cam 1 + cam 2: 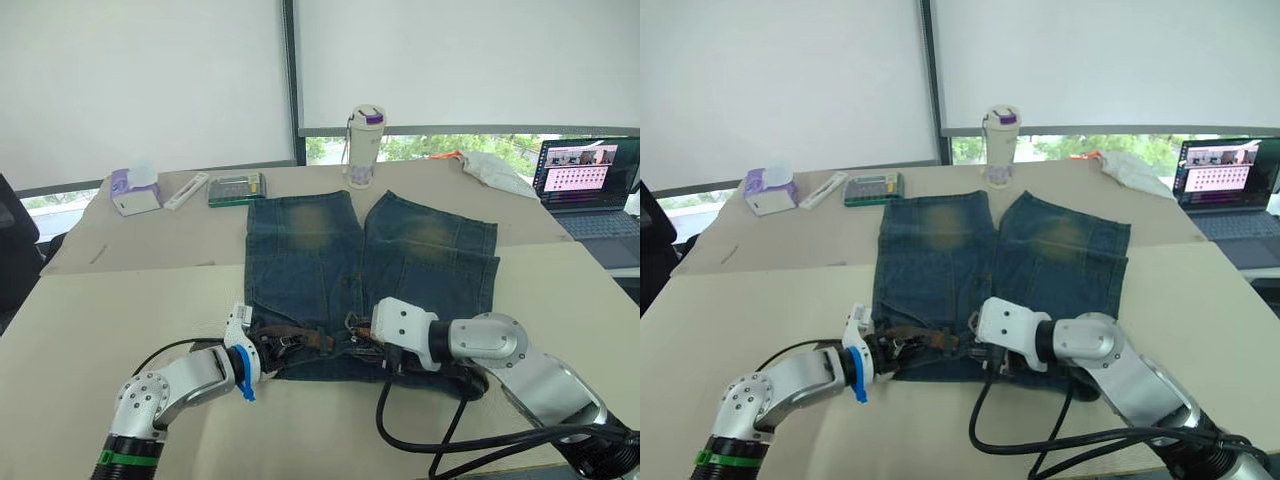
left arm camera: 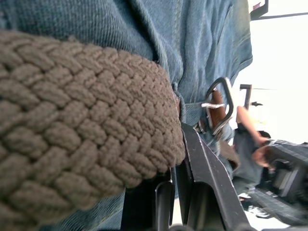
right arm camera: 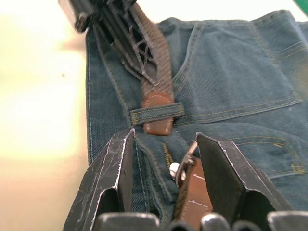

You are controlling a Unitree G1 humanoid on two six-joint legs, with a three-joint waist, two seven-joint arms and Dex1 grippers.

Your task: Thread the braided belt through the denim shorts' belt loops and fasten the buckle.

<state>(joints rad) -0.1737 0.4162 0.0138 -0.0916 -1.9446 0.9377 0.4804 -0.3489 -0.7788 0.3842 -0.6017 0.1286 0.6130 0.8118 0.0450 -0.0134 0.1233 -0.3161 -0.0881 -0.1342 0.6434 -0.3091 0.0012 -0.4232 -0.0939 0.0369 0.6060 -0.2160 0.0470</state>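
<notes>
Denim shorts (image 1: 370, 270): laid flat on the desk (image 1: 120, 320), waistband nearest the robot, so the loops can be reached
Braided belt (image 3: 156, 62): lying along the waistband; its leather tip is passed under a belt loop (image 3: 156, 113), just short of the fly
Buckle (image 3: 185, 166): seen between the right pincer's fingers, apparently steadied for the tip
Left pincer (image 1: 262, 352): narrow, closed on the braided belt, judged to be feeding it
Right pincer (image 3: 166, 168): wide, astride the buckle

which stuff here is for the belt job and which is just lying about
For the job: denim shorts, braided belt, buckle, belt loops, left claw, right claw.

Lying about: bottle, tissue box, green case, laptop.
</notes>
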